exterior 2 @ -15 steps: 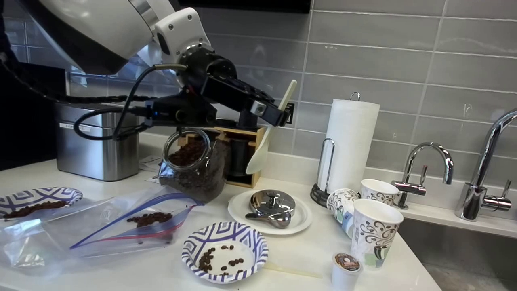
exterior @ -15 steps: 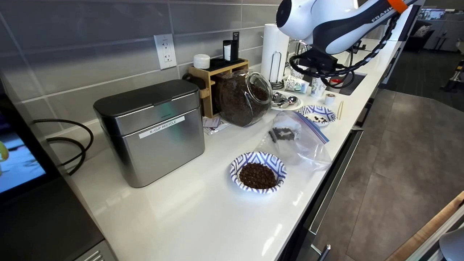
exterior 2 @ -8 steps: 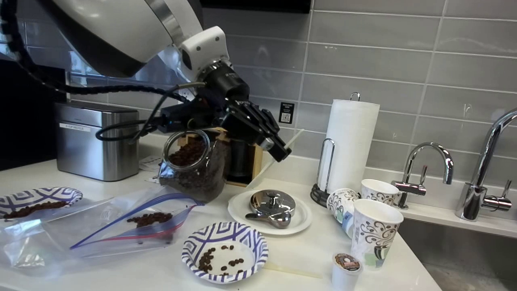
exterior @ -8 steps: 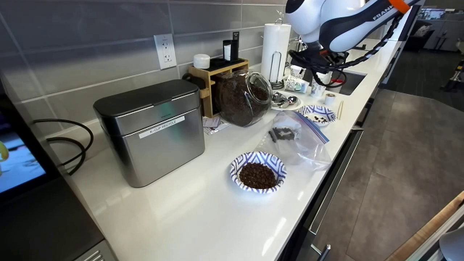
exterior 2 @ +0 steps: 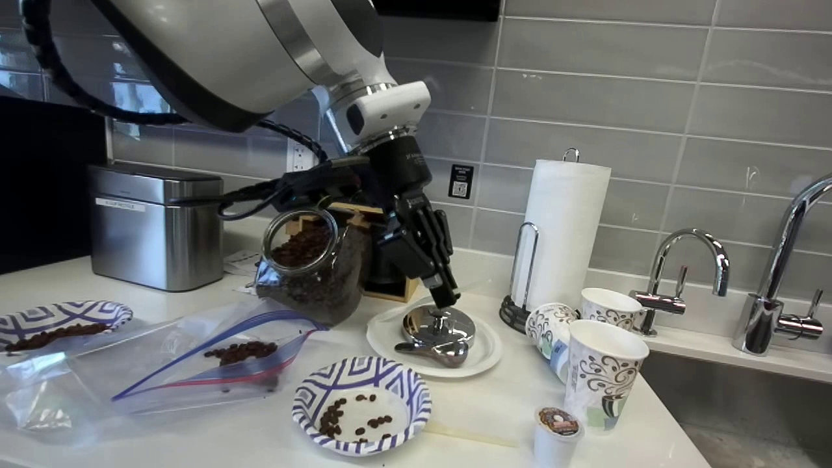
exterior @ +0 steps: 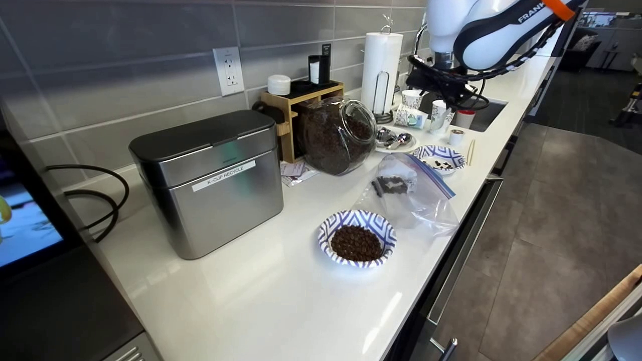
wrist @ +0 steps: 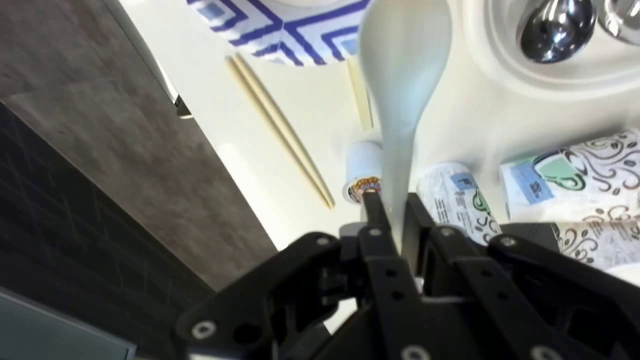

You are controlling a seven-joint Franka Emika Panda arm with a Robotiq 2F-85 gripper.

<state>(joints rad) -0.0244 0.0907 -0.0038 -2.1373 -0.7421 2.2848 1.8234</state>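
My pincer [wrist: 393, 204], closed on a pale spoon [wrist: 400, 112]
I see a white surface [exterior: 281, 301] between grey tiles [exterior: 130, 30] and brown floor [exterior: 577, 220].

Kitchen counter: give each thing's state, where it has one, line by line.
White spoon: held by its handle
Fingers: closed on that handle
Glass jar: lidless, holding coffee beans
Zip-top bag: open, beans inside
Fuller paper bowl: many beans
Sparser paper bowl: few beans
K-cup recycle bin: lid shut
Front paper cup: upright
Rear paper cup: upright
Third paper cup: on its side
K-cup pod: lid on
Paper towel roll: upright
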